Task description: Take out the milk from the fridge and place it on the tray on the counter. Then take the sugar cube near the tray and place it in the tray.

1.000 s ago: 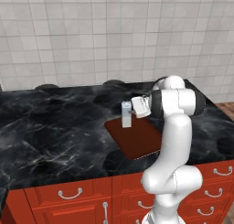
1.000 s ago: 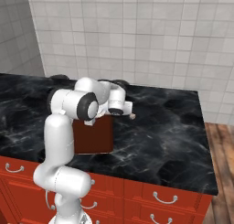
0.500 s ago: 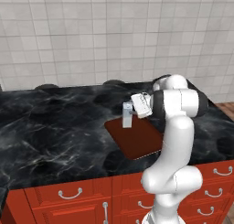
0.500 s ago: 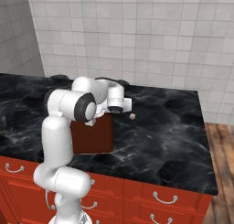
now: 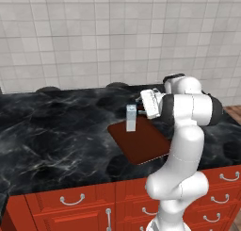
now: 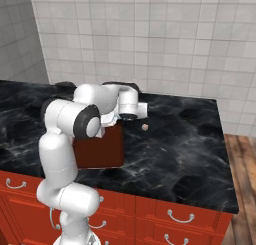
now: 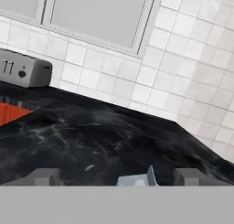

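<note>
The milk (image 5: 131, 118) stands upright on the far left corner of the reddish-brown tray (image 5: 143, 143), which lies on the black counter (image 5: 56, 131). My gripper (image 5: 140, 102) hovers just right of and above the carton's top, open and holding nothing. In the hand view the fingertips (image 7: 43, 176) are spread wide, and the carton's gabled top (image 7: 137, 179) peeks up between them without touching either. The sugar cube (image 6: 145, 127) lies on the counter (image 6: 180, 139) just right of the tray (image 6: 100, 149). From the right base the arm hides the milk.
A silver toaster (image 7: 23, 68) stands against the tiled wall at the far end of the counter, with a red-orange surface (image 7: 11, 113) below it. Two dark burners (image 5: 47, 89) sit at the back. Red drawers (image 5: 70, 202) run below the counter edge.
My hand has drawn back a little to the right and upward, away from the milk. The carton stays upright on the tray. The sugar cube is now uncovered in the right base view.
</note>
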You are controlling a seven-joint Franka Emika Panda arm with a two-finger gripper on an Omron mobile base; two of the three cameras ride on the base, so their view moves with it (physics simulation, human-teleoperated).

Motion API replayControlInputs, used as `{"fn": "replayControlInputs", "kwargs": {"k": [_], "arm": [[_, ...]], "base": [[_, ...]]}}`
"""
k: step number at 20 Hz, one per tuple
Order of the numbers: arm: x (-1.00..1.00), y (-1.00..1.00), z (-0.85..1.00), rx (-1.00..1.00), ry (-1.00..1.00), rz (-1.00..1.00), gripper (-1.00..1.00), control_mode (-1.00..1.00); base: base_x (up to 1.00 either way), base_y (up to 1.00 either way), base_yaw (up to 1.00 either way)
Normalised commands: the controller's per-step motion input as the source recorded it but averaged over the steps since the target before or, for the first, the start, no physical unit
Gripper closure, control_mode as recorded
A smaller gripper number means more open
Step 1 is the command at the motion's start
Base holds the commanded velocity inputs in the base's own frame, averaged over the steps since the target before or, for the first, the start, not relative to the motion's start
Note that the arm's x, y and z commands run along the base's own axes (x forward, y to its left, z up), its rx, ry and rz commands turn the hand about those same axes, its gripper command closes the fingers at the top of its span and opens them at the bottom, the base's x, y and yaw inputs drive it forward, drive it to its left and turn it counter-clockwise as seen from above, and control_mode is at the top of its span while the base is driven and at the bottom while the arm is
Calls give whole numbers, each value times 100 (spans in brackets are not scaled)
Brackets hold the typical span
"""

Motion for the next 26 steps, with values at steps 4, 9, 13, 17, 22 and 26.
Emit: {"fn": "replayControlInputs", "kwargs": {"k": [4, 9, 13, 17, 22, 26], "arm": [[-1, -49, 17, 0, -17, 0, -100, -100], [-10, -49, 12, -2, -12, 0, -100, -100], [-18, -26, 2, -10, -3, -5, -100, -100], [-55, -2, 0, -12, 0, -16, -100, -100], [-91, 0, 2, -7, 0, -20, -100, -100], [-83, -12, 12, 0, 1, -24, -100, -100]], "base": [[0, 0, 0], [0, 0, 0], [0, 0, 0], [0, 0, 0], [0, 0, 0], [0, 0, 0]]}}
